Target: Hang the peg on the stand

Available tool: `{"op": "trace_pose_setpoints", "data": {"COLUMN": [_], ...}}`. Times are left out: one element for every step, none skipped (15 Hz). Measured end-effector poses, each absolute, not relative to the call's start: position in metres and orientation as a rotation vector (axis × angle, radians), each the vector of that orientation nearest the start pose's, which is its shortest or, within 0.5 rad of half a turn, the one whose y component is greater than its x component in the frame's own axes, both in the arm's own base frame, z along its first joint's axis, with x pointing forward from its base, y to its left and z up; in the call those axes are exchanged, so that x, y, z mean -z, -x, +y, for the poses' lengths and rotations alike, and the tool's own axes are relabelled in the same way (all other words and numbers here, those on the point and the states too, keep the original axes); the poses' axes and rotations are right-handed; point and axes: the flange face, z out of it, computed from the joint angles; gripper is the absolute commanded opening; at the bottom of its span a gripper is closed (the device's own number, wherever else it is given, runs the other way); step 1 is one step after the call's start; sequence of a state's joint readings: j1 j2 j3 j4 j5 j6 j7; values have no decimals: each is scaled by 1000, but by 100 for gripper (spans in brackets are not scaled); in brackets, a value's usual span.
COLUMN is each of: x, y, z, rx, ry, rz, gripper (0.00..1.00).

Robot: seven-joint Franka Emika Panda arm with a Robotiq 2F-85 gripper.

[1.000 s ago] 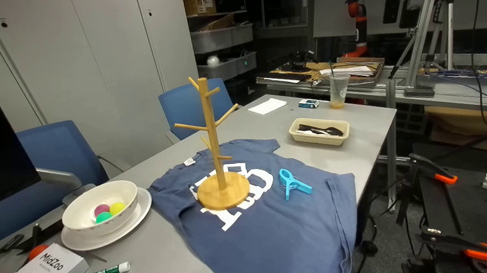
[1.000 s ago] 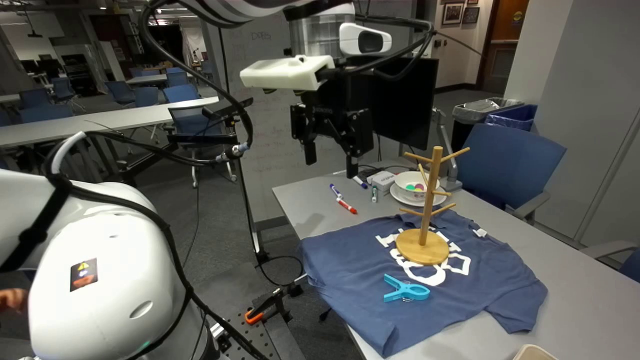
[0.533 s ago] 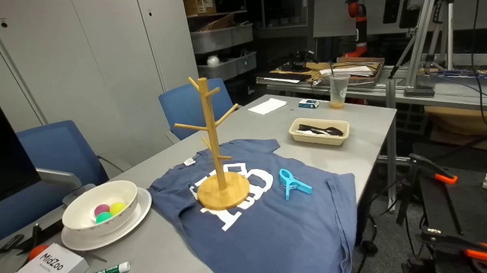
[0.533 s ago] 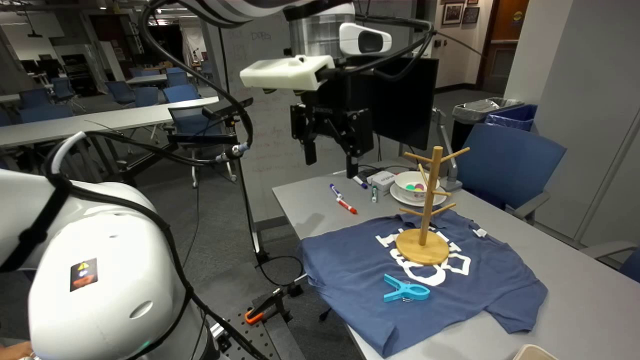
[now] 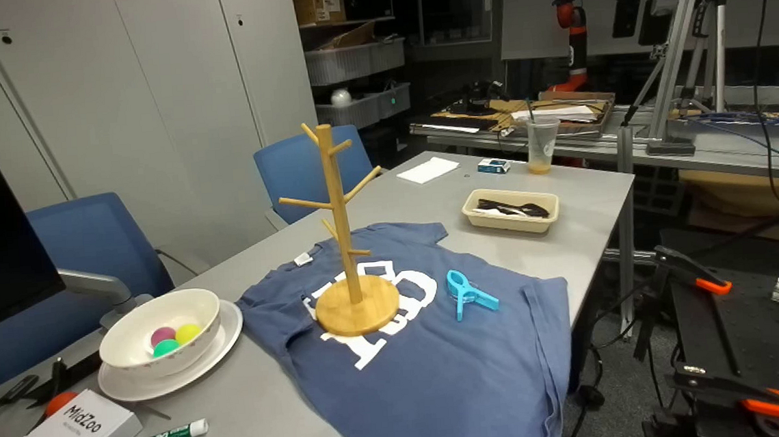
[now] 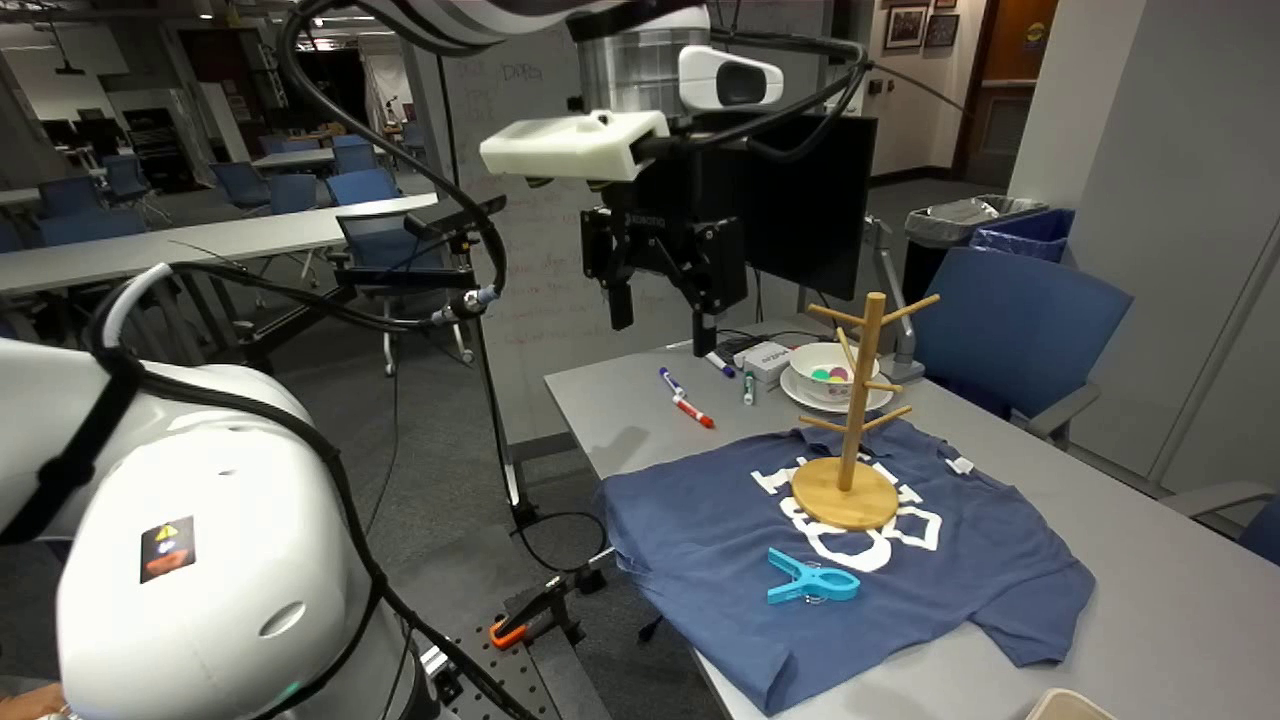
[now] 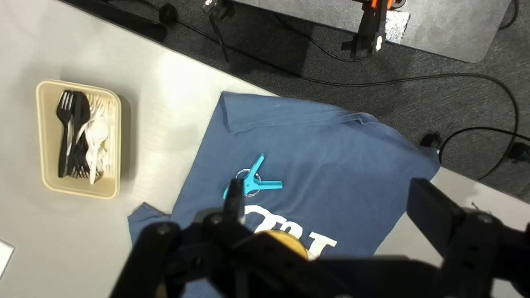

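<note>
Aloft, a black two-fingered robot pincer (image 6: 663, 328) hangs with its fingers spread and nothing between them, well apart from its target: a bright light-blue plastic clip peg (image 6: 812, 578) lying on a dark blue cloth T-shirt (image 6: 700, 540) atop a grey counter (image 6: 1160, 630). Gripping too low could catch a fold of shirt with the peg, and the tug might topple the yellowish wooden branched stand (image 6: 857, 410), whose round base rests on that same cloth, near the peg. An off-centre hold on the pronged shape could let it swivel, likely missing the thin branches.
</note>
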State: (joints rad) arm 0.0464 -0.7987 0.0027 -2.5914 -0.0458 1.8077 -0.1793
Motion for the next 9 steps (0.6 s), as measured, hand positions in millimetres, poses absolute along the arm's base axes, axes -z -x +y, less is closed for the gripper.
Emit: {"op": "trace_pose_setpoints", "data": {"x": [-503, -503, -503, -503, -503, -503, -501, -499, -496], "y": [-313, -313, -313, -313, -313, -313, -314, -315, -317], "z": [12, 12, 12, 12, 12, 12, 12, 11, 11], "rx": [19, 19, 19, 19, 19, 17, 15, 14, 18], "ry": [3166, 3166, 3166, 3166, 3166, 3167, 3167, 3168, 3170], "rz": [-379, -379, -379, -379, -379, -375, -368, -356, -340], "gripper": [100, 100, 100, 100, 100, 100, 100, 100, 100]}}
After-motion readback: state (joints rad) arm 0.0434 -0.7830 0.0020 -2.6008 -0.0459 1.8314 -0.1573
